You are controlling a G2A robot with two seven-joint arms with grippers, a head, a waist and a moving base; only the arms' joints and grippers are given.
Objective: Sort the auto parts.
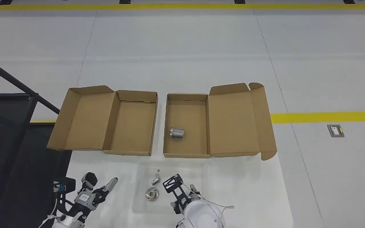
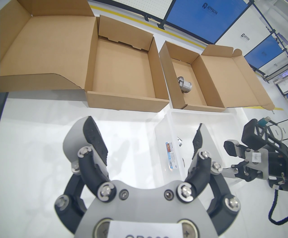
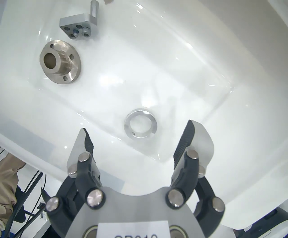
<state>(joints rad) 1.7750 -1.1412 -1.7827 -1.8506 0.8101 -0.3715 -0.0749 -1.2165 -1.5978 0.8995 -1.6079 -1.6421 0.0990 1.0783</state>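
This looks like an industrial workshop hall: a smooth pale-grey painted floor [image 1: 188, 51] marked with yellow lane stripes [image 1: 319, 117], and blue-and-white partition panels [image 2: 191, 20] standing beyond the white desk [image 2: 33, 117].

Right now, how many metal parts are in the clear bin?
4: a flanged hub, a bracket beside it, a ring lying apart from both, and a small part just beyond the bracket. More may be hidden past the view's edge.

L tool [image 2: 144, 126] wide open, empty, tilted fwd & slightly down. R tool [image 3: 137, 127] open too, empty, aimed steeply down. Both arms at near edge in top view, side by side, tools apart, not touching.
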